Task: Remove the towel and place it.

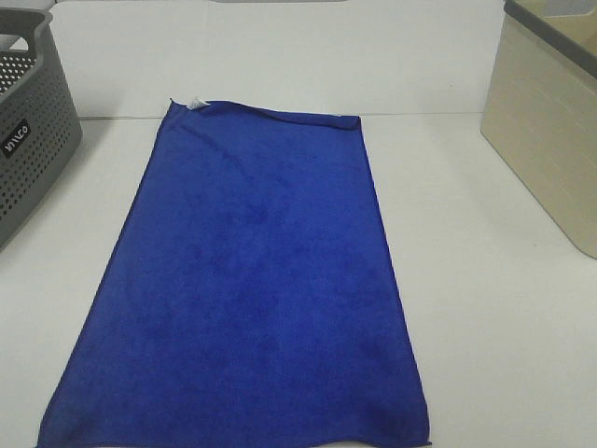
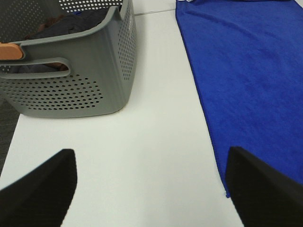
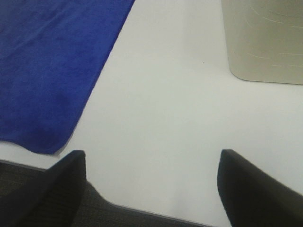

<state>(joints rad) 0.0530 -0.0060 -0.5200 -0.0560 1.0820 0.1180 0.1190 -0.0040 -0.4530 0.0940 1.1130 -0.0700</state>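
Flat across the middle of the white surface lies the large rectangular royal-blue plush towel, spread out full length with its far edge slightly rolled and a small white tag showing at the far left corner. To its left, well apart from the cloth, stands a grey perforated plastic basket with a dark label on its side; the left wrist view shows dark clothing bundled inside it. To the right stands a beige plastic basket, also clear of the towel. Neither arm appears in the high view. The left gripper hovers over bare surface between the grey basket and the towel's left edge, its jaws spread wide and holding nothing. The right gripper hangs over the near edge of the surface, beside the towel's near right corner, its jaws likewise wide apart and empty, with the beige basket farther off.
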